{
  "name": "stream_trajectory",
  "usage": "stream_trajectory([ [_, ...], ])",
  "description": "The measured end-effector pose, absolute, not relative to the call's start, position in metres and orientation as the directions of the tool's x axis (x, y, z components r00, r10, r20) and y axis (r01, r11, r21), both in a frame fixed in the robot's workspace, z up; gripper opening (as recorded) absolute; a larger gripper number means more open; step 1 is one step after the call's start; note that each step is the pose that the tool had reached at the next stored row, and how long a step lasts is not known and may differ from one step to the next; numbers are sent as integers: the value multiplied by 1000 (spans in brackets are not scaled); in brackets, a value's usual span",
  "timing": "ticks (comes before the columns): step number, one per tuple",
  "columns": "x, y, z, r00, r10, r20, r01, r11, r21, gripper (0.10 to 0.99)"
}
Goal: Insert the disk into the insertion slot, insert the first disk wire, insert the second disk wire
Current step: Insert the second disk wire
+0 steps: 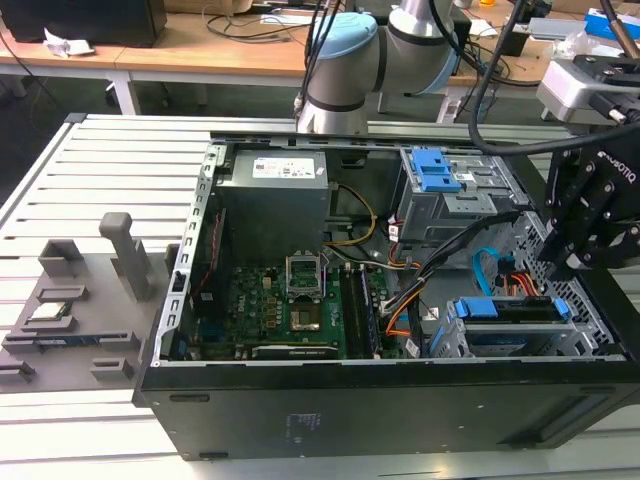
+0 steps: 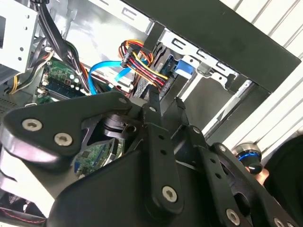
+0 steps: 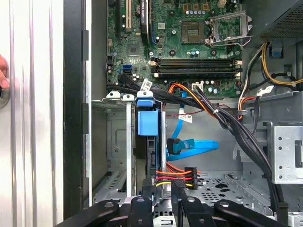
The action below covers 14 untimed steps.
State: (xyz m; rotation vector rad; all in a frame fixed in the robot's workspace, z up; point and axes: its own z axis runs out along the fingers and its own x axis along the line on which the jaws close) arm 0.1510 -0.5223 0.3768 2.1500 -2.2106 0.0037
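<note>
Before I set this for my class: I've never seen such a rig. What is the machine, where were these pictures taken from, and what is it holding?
The machine is one robot arm with light blue joint caps, ending in a black metal gripper. The exterior view looks from off the arm at an open black computer case on a slatted grey table. Both wrist views come from cameras riding on the arm, looking into the case. The silver disk in its bright blue plastic caddy already sits in the perforated grey metal slot. The gripper is at the red, orange and black wire bundle, beside the looped light blue ribbon cable. Whether it grips anything, I cannot tell.
</note>
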Motion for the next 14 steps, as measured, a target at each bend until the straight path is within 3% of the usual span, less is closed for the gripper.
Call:
stream_trajectory([
  [14,106,-513,370,-26,-998,50,-999,28,38,302],
])
